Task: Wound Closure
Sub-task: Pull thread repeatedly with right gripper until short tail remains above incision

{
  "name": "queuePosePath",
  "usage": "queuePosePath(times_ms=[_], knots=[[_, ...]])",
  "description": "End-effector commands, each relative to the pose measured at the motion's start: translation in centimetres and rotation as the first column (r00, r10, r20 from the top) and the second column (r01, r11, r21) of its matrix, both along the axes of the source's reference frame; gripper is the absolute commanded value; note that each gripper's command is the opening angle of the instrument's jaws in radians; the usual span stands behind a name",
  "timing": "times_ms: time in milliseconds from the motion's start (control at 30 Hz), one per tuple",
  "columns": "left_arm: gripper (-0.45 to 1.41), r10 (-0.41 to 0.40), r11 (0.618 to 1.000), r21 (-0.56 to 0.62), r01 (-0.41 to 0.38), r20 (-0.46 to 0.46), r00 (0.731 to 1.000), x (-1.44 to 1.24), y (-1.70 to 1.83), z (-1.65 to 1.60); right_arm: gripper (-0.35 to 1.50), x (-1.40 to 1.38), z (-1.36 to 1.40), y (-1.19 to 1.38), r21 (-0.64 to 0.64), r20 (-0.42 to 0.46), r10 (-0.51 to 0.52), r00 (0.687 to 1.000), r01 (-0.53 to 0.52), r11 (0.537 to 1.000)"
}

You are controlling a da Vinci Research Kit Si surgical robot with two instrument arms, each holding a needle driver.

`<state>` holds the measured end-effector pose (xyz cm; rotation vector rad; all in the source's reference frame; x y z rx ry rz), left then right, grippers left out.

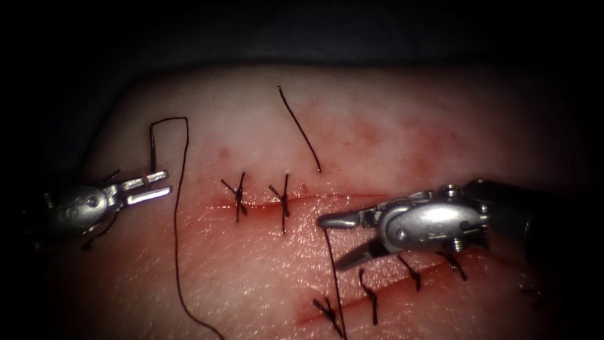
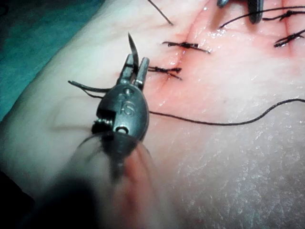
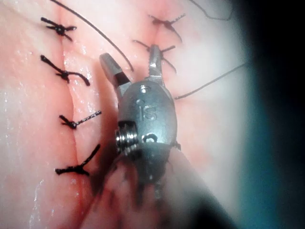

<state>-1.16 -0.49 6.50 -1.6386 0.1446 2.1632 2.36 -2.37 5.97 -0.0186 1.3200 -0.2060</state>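
Note:
The left tool [image 1: 153, 187] [image 2: 135, 64] hovers left of the cut [image 1: 327, 199], shut on the curved needle [image 1: 153, 150] [image 2: 132, 47]. A short length of the needle sticks out past the jaws, clear of the tissue [image 1: 390, 126]. Thread [image 1: 178, 208] [image 2: 214, 123] loops from it and trails down the tissue. The right tool [image 1: 329, 243] [image 3: 131, 55] stands open just below the cut and holds nothing. A strand [image 1: 335, 283] [image 3: 95, 31] runs down past its jaws. A free thread tail [image 1: 299, 129] enters the tissue above the cut.
Two tied stitches [image 1: 239, 196] [image 1: 283, 203] cross the upper cut left of the right tool. A second cut [image 1: 390, 286] lower right carries several tied stitches [image 3: 64, 74]. Red fluid wets both cuts. Dark cloth [image 2: 38, 28] lies beyond the tissue's edge.

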Motion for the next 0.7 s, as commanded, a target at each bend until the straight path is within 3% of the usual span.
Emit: queuePosePath(times_ms=[33, 100, 167, 200, 267, 700], knots=[[-0.45, 0.0, 1.0, -0.003, 0.0, 0.001, 1.0, -0.06, 0.05, 0.04, 1.16, 0.12, 0.1, 0.07, 0.008, 0.001, 0.003, 1.0, -0.003, 1.0], [-0.45, 0.0, 1.0, -0.003, 0.0, 0.001, 1.0, -0.07, 0.05, 0.04, 0.88, 0.12, 0.15, 0.07, 0.012, 0.002, 0.005, 1.0, -0.005, 1.0], [-0.45, 0.002, 1.0, -0.003, -0.002, -0.001, 1.0, -0.07, 0.05, 0.04, -0.1, 0.11, 0.19, 0.06, 0.028, 0.011, 0.001, 1.0, -0.002, 1.0], [-0.45, 0.002, 1.0, -0.003, -0.002, -0.001, 1.0, -0.07, 0.05, 0.04, -0.35, 0.11, 0.2, 0.07, 0.07, 0.039, -0.02, 0.999, 0.017, 0.997], [-0.45, 0.002, 1.0, -0.003, -0.002, -0.001, 1.0, -0.07, 0.05, 0.04, -0.35, 0.11, 0.2, 0.06, 0.092, 0.086, -0.076, 0.993, 0.068, 0.993], [-0.45, 0.004, 1.0, -0.002, -0.004, -0.003, 1.0, -0.08, 0.04, 0.04, -0.35, 0.04, -0.27, -0.36, 0.074, 0.046, -0.143, 0.989, 0.14, 0.987]])
